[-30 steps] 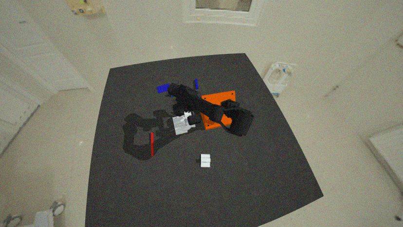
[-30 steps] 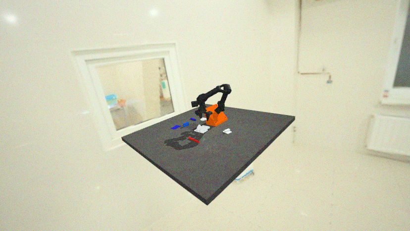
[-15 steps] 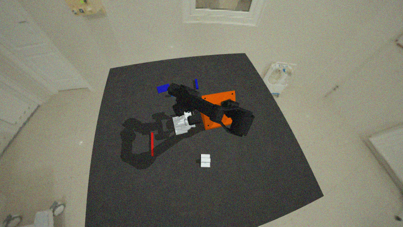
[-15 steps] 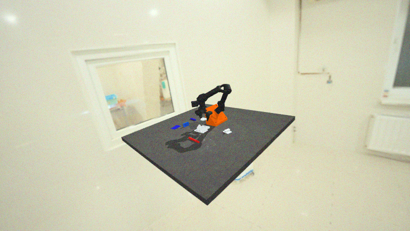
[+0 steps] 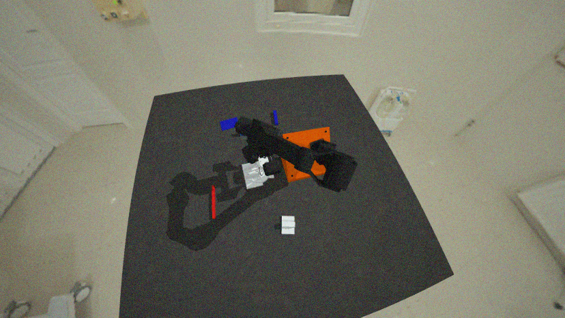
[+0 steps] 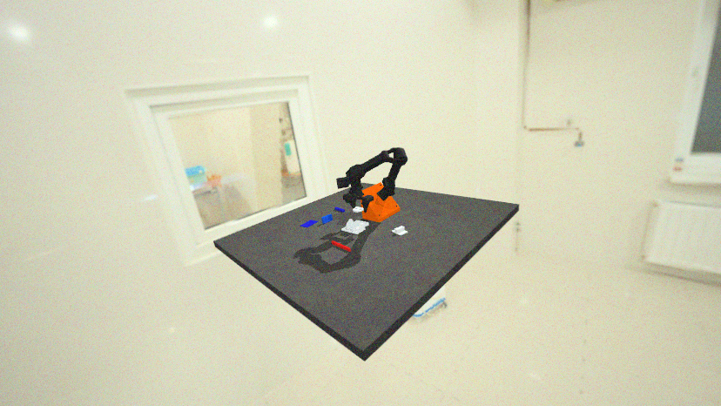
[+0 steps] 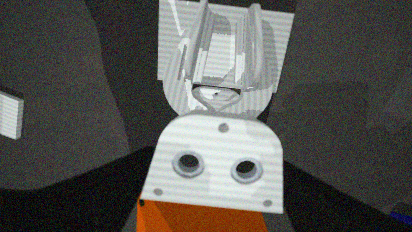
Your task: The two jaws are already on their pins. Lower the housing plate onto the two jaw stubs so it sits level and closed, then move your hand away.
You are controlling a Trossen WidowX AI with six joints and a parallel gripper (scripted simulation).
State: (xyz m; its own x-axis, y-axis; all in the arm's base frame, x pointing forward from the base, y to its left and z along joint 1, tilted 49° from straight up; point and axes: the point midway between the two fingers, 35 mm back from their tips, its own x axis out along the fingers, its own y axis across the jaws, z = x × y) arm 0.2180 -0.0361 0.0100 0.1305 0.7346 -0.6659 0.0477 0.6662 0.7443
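The white housing plate [image 5: 264, 159] [image 6: 357, 209] [image 7: 220, 187] has a rounded edge and two ringed holes. My gripper [image 6: 358, 206] [image 7: 214, 158] is shut on it, with one dark finger at each side, and holds it above the table. The white base [image 5: 250, 178] [image 6: 354, 227] [image 7: 167, 60] lies on the table, beyond the plate's rounded edge in the wrist view. Its two jaws, the left one [image 7: 198, 42] and the right one [image 7: 257, 47], stand side by side. The plate hides the near part of the base, and I cannot make out the stubs.
A small white block [image 5: 288, 224] [image 6: 399, 231] [image 7: 10, 116] lies to one side. A red bar [image 5: 213, 202] [image 6: 340, 246] lies past the base. Blue pieces lie on the other side, one a flat plate [image 5: 228, 123] [image 6: 308, 223]. The orange mount [image 5: 306, 135] [image 6: 380, 210] stands behind the gripper.
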